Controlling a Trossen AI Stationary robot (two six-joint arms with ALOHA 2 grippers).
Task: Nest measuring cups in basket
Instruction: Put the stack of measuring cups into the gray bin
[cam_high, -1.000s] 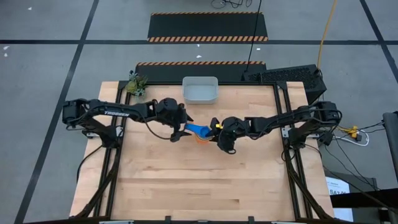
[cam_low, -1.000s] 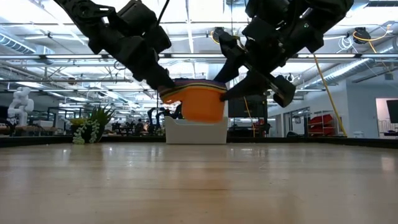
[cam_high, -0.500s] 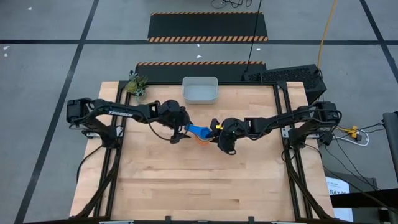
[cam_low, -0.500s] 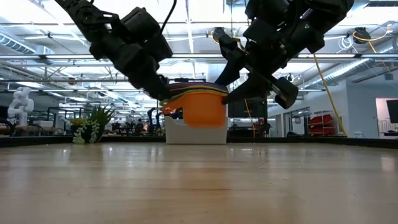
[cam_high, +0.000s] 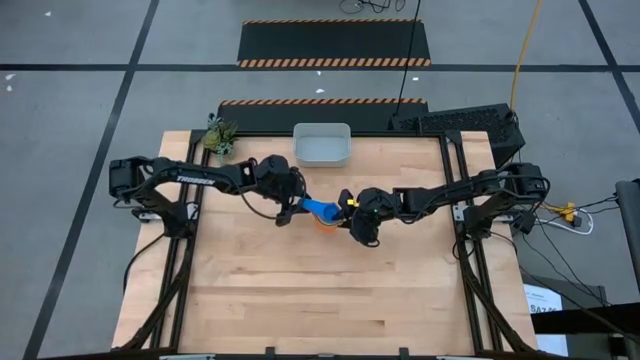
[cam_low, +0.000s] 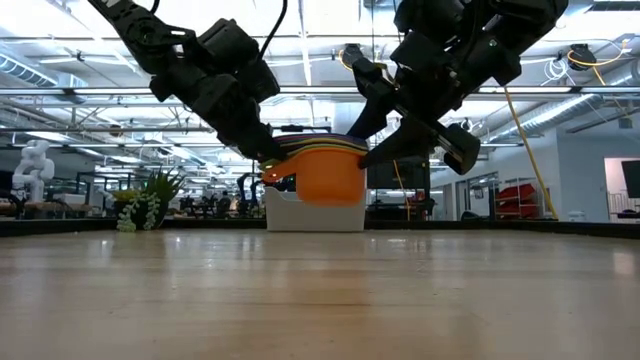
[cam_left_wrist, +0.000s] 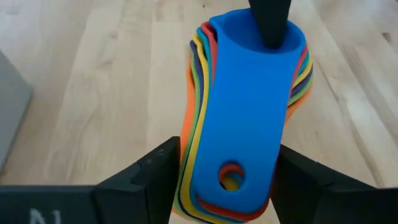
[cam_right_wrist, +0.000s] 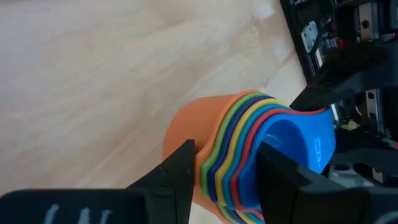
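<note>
The measuring cups (cam_high: 322, 212) are nested in one stack, orange outermost (cam_low: 330, 175) and blue innermost (cam_left_wrist: 249, 93). The stack hangs above the middle of the table between my two grippers. My left gripper (cam_high: 292, 208) is at the stacked handles, just left of the table's middle. My right gripper (cam_high: 345, 215) is shut on the bowls from the right. The pale basket (cam_high: 322, 145) stands at the table's far edge, behind the stack in the low view (cam_low: 315, 212). My left gripper has the stacked handles (cam_left_wrist: 205, 180) between its two fingers (cam_left_wrist: 158, 171), near their free end with the hole. The fingers lie along the handles, slanting down from the table's left. My right gripper pinches the bowls' nested walls (cam_right_wrist: 217, 162). One finger (cam_right_wrist: 180, 168) is outside the orange cup. The other (cam_left_wrist: 270, 25) is inside the blue cup. It comes slanting down from the table's right. The stack is lifted clear of the table.
A small green plant (cam_high: 220, 135) stands at the far left corner, left of the basket. Bare wooden table (cam_high: 320, 290) lies on the near side of both arms. Black frame rails (cam_high: 452, 170) run along the table's sides.
My left gripper has closed further around the handles of the stack. The stack has stayed lifted in my right gripper.
</note>
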